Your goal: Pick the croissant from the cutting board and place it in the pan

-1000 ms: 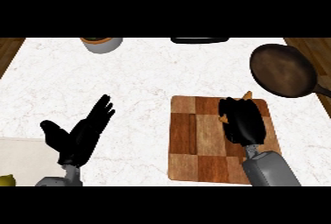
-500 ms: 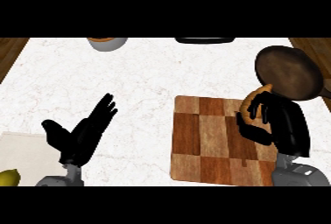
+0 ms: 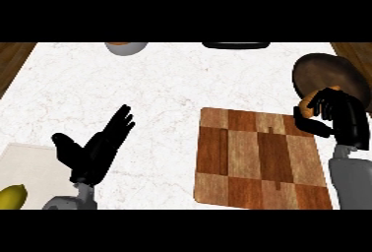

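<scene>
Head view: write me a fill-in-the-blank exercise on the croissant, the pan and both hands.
1. The right robot hand is curled round the ____.
2. The croissant is held at the near rim of the dark ____.
3. The checkered cutting board lies on the white ____.
4. The left robot hand rests with its fingers ____.

Missing words: croissant; pan; counter; open

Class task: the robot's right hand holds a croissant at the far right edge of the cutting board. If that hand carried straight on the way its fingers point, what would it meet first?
Probably the pan: the right hand, curled round the croissant, points up-left at its near rim. Height above it is unclear.
</scene>
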Tool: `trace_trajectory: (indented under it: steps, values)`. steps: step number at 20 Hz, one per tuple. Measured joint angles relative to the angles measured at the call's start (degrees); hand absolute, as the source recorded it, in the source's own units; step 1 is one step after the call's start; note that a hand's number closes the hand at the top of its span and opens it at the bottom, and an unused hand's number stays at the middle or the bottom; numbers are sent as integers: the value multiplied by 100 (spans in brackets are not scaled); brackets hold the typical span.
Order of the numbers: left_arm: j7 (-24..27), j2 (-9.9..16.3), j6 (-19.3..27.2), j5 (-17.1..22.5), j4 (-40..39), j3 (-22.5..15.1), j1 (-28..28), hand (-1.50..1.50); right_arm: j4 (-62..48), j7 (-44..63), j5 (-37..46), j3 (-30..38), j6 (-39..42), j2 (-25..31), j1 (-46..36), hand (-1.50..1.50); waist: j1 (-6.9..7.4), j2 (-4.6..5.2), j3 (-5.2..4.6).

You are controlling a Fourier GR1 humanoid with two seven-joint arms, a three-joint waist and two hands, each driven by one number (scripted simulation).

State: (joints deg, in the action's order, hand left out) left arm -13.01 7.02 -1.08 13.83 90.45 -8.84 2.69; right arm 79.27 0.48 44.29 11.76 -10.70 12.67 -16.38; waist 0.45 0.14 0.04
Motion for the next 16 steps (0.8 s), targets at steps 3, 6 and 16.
trace_trajectory:
  steps: [3,6,16]
  values:
    - [-16,24,-58,6,72,20,-50,0,-991,-385,103,242,-471,206,-485,150,33,8,2]
    - [-85,-30,-37,-20,91,-12,-5,0,-1959,-786,72,557,-951,437,-1006,150,66,21,4]
    - [-34,-131,-100,-105,-87,-71,238,0,-4594,-2063,-394,1691,-2393,1185,-2235,150,243,114,23]
